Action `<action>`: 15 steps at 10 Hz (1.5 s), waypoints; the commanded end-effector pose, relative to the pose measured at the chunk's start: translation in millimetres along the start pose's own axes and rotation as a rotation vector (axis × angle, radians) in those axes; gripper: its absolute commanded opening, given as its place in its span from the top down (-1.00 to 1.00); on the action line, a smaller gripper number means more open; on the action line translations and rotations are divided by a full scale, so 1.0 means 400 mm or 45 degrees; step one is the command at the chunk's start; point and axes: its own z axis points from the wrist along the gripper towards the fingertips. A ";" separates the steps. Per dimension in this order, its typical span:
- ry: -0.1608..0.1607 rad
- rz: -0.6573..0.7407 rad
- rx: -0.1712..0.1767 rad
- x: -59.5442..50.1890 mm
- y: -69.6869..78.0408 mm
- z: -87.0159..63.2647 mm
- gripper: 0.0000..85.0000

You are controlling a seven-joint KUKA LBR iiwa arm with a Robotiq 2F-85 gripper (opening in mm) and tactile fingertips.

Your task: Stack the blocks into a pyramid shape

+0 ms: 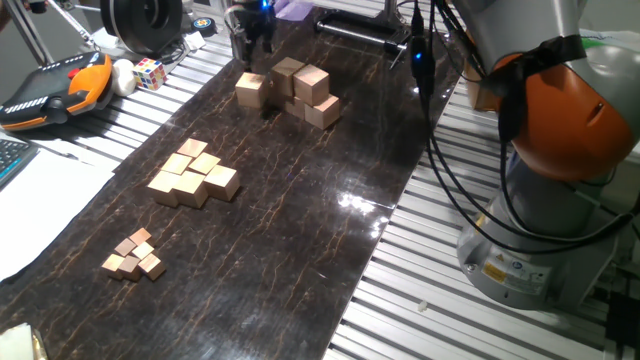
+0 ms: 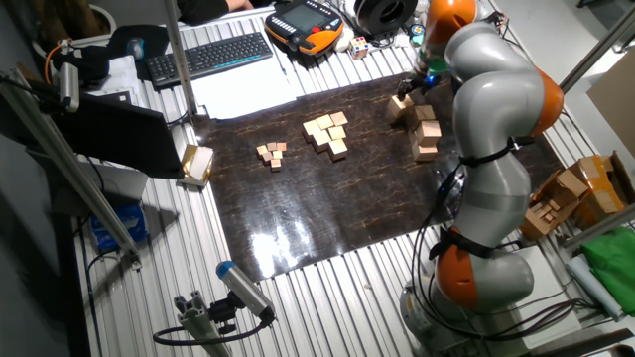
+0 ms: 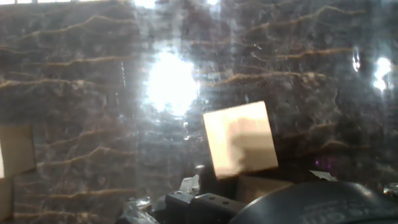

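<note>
- Looking at one fixed view, you find the gripper [image 1: 252,40] hanging just above a lone block [image 1: 250,89] at the far end of the dark mat [image 1: 300,240]; its jaws are parted.
- Right of it, you see the other large blocks [image 1: 308,92] clustered in a low stack (its exact layering is hard to read).
- From the other fixed view, the arm [image 2: 491,119] stands beside that cluster.
- Through the hand view, one block [image 3: 240,138] shows below, blurred, with glare [image 3: 169,81] beside it.
</note>
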 end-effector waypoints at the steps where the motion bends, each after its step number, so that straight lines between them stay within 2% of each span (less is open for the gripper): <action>1: -0.008 -0.012 0.010 -0.006 0.001 0.013 -0.99; 3: -0.026 -0.024 0.003 -0.019 -0.003 0.042 -1.00; 4: -0.033 -0.038 0.013 -0.025 -0.006 0.051 -1.00; 8: -0.036 -0.069 0.001 -0.041 -0.011 0.095 -1.00; 15: -0.052 -0.086 -0.009 -0.044 -0.003 0.147 -1.00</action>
